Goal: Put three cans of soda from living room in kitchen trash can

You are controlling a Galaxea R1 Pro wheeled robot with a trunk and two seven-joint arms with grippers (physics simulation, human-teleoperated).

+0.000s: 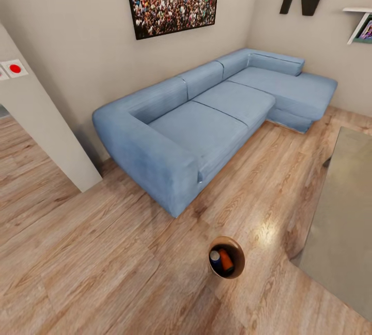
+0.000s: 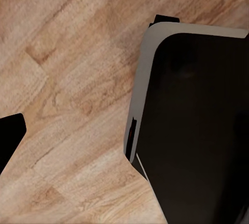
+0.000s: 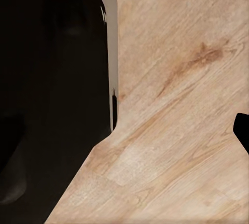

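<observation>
Heading for the kitchen, keep the small round wood-lined bin (image 1: 227,257) level so its orange can (image 1: 226,261) and blue can (image 1: 215,259) stay inside; both tools are open and empty.

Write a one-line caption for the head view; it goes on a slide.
Living room: trash can on the wood floor holding an orange and a blue soda can, before the blue sofa.
</observation>
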